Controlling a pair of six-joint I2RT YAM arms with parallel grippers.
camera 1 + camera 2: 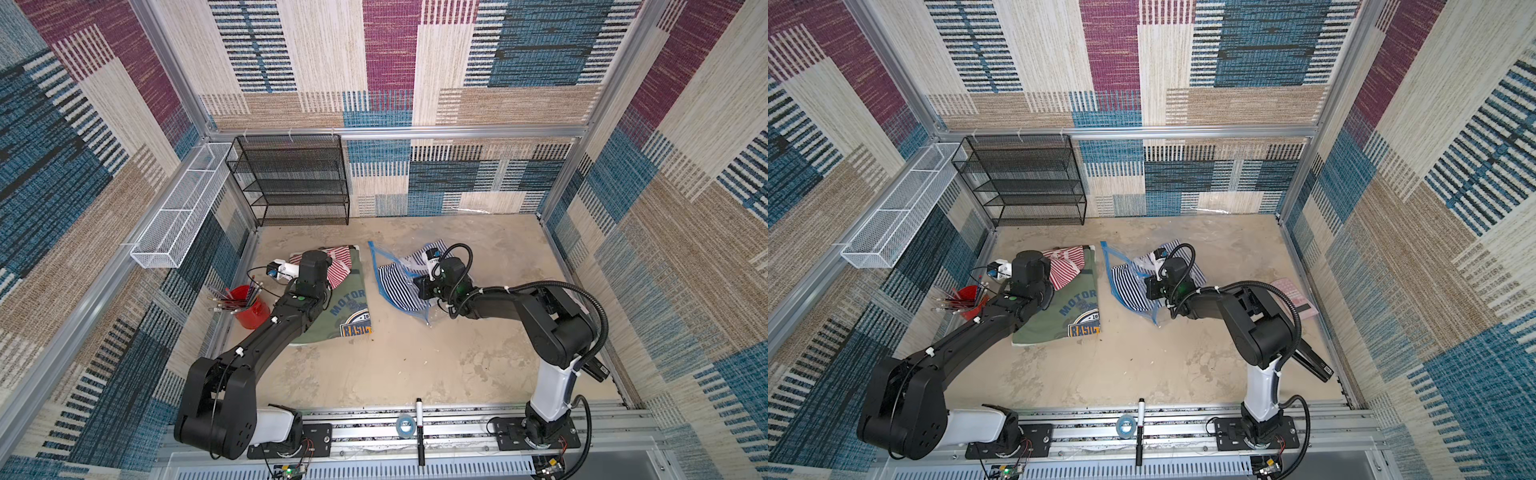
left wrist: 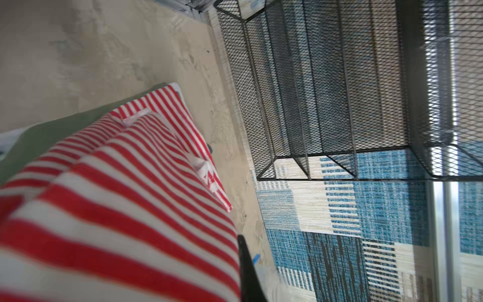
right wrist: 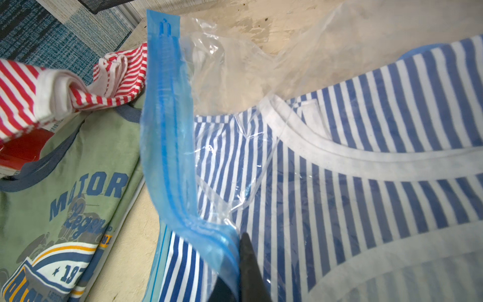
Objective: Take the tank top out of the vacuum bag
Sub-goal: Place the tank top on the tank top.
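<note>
The vacuum bag [image 1: 390, 286] lies crinkled in the middle of the surface [image 1: 415, 365], with a blue-and-white striped tank top [image 3: 339, 209] inside it. Beside it a green shirt [image 1: 351, 307] lies flat with a red-and-white striped top [image 2: 117, 196] on one end. The right fingers [image 3: 251, 266] are pressed together on the bag's blue zip strip [image 3: 167, 130], and the left fingers [image 2: 247, 272] pinch the red top.

Bare tabletop [image 1: 415, 365] across lower centre in both top views: widest passage. Black mesh shelf [image 1: 291, 183] blocks upper left; red pencil cup [image 1: 251, 309] crowds left edge. Narrow bare strip between green shirt [image 1: 353, 274], with red-striped top [image 1: 343, 268] piled on it, and vacuum bag [image 1: 376, 270]. Pink item [image 1: 1292, 296] at right wall, apparently flat.
</note>
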